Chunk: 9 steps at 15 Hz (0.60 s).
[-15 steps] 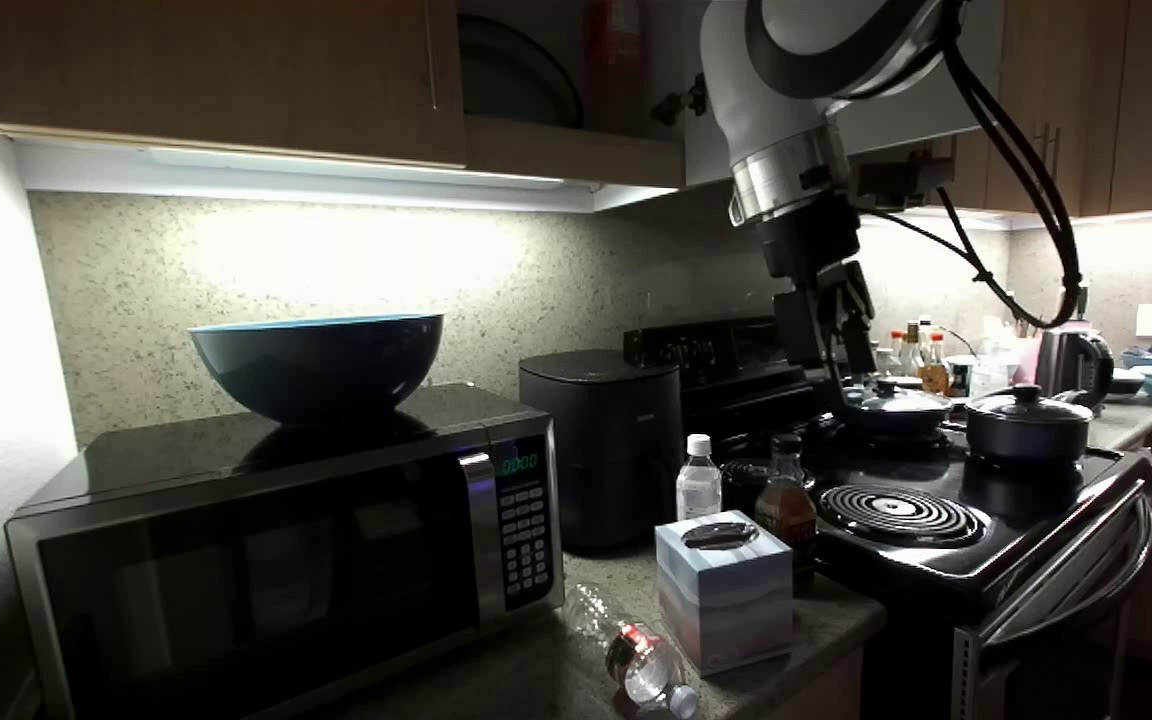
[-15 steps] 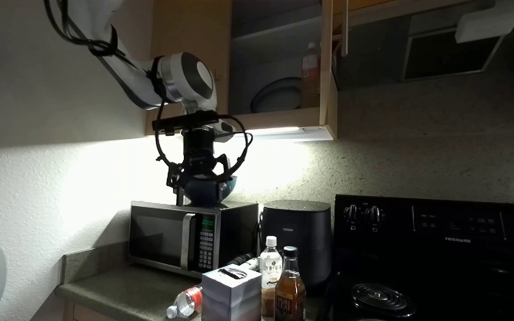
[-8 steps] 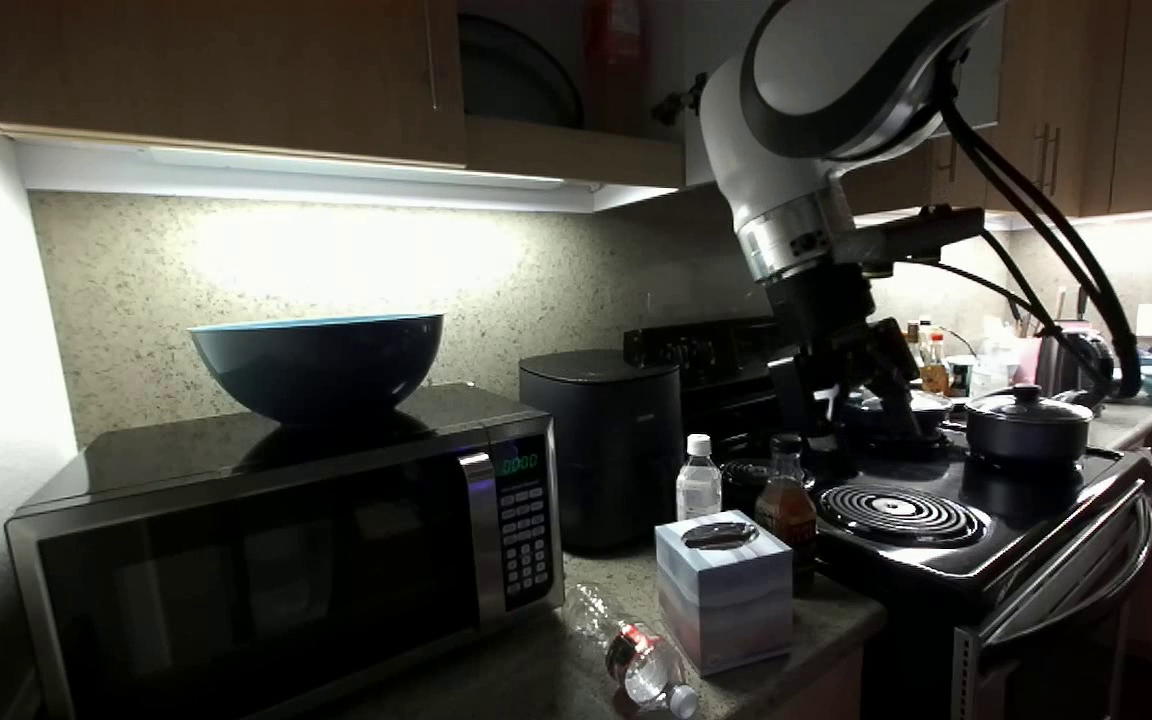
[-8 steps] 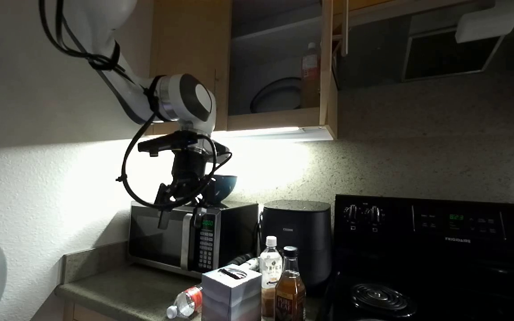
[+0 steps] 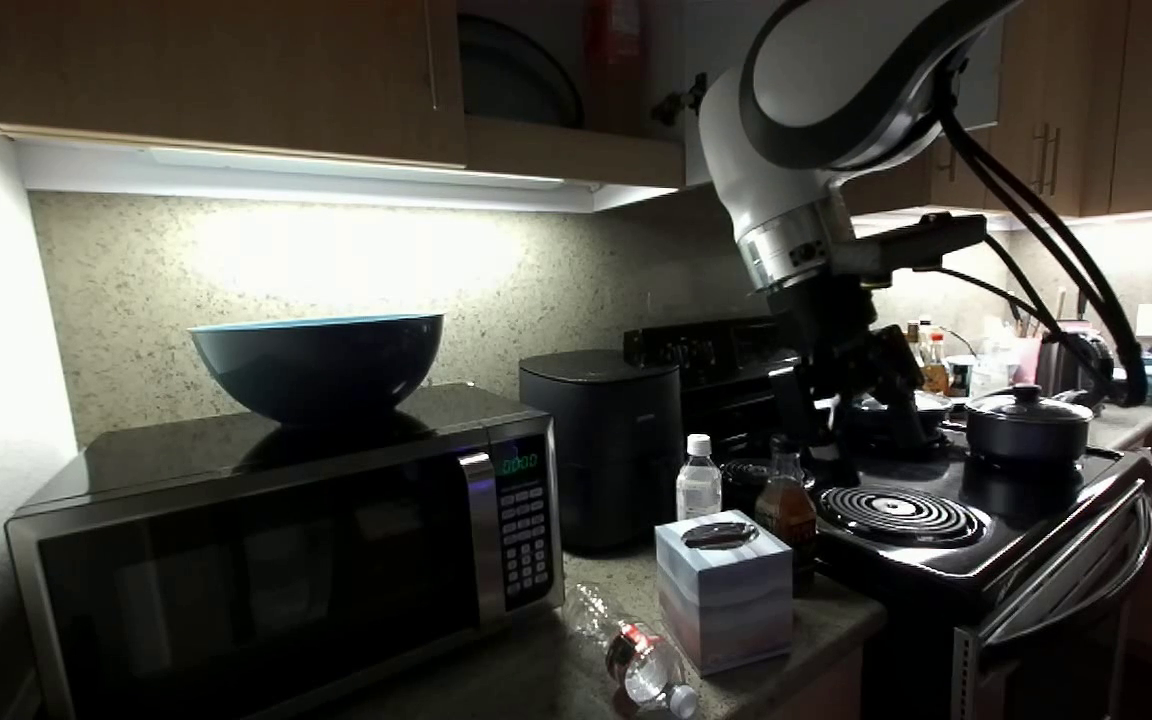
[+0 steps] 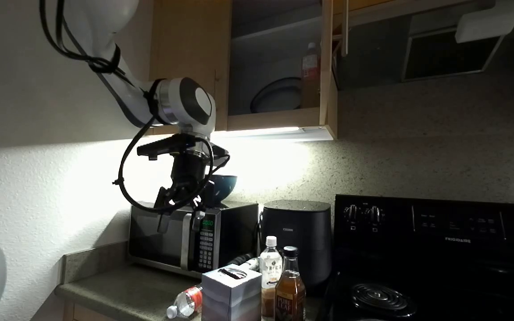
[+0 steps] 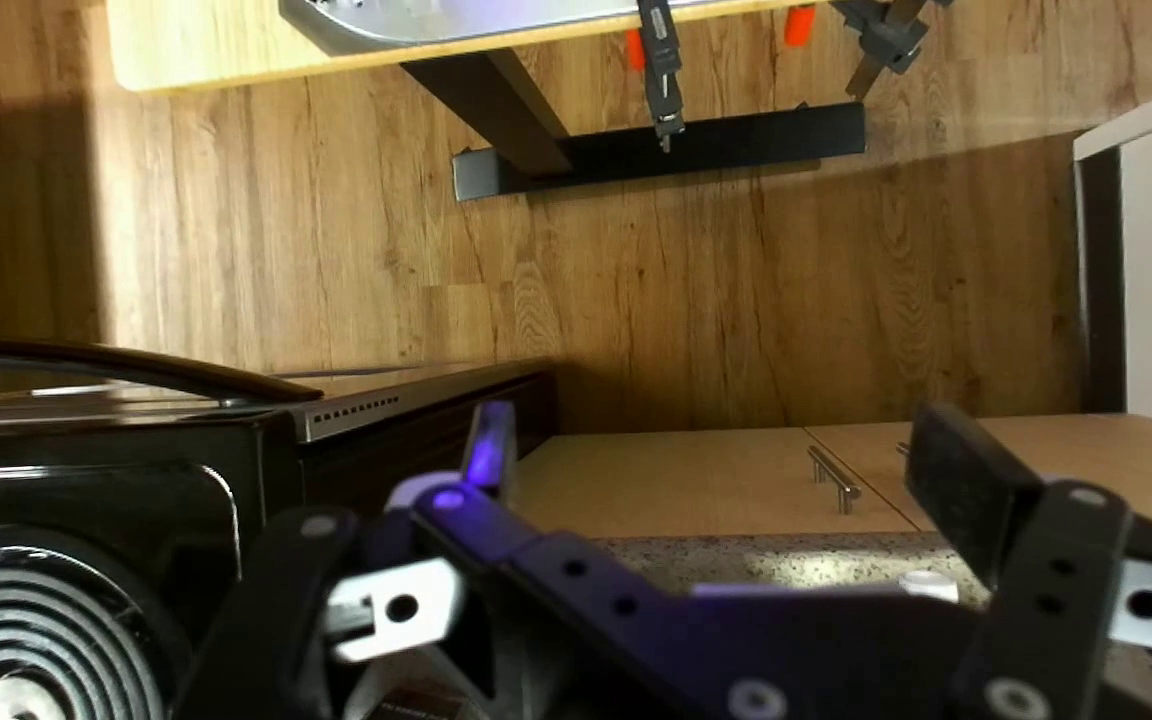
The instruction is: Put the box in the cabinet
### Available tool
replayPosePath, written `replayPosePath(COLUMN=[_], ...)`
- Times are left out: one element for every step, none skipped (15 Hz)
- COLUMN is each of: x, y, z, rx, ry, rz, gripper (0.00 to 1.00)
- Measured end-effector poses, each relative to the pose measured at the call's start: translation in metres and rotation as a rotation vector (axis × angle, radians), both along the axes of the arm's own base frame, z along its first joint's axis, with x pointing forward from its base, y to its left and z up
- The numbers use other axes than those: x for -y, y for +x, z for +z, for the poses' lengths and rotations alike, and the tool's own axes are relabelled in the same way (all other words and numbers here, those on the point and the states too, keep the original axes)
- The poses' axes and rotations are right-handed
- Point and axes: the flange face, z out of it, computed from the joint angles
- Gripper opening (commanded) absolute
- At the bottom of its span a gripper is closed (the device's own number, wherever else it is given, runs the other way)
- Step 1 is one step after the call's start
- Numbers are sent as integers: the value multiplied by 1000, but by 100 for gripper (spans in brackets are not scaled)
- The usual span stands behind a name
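Observation:
The box (image 5: 726, 600) is a pale grey-white tissue carton with an oval opening on top. It stands upright on the counter and also shows in an exterior view (image 6: 231, 294). In the wrist view only a thin pale edge, possibly the box, shows behind the gripper. The cabinet (image 6: 275, 119) is a wooden upper cabinet; its open part holds a dark round plate and a red-labelled bottle. It also shows in an exterior view (image 5: 576, 150). My gripper (image 7: 721, 445) is open and empty. In both exterior views the gripper (image 5: 861, 445) (image 6: 180, 225) hangs above counter height, apart from the box and below the cabinet.
A clear bottle with white cap (image 5: 699, 485) and a brown tea bottle (image 5: 788, 505) stand close behind the box. A plastic bottle (image 5: 636, 660) lies beside it. Microwave (image 5: 286, 560) with bowl (image 5: 321, 365), black air fryer (image 5: 601, 450) and stove (image 5: 896, 510) surround the counter.
The arm has come down and the gripper has turned and tilted, mostly in the first half second, then slightly lower. The gripper stays open. The box has not moved.

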Motion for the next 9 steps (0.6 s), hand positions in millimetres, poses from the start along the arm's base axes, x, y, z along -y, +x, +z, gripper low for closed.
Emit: replayPosePath(x=[0, 1, 2, 2, 2, 3, 4, 6, 8], y=[2, 5, 8, 11, 14, 18, 22, 25, 27], z=[-6, -14, -26, -40, -52, -65, -75, -84, -92], rx=[3, 13, 21, 25, 28, 35, 44, 52, 51], ry=[-9, -23, -38, -51, -69, -97, -130, -162, -184], rz=[-29, -66, -97, -123, -144, -165, -188, -218, -250], gripper=[100, 100, 100, 100, 100, 100, 100, 100, 100])
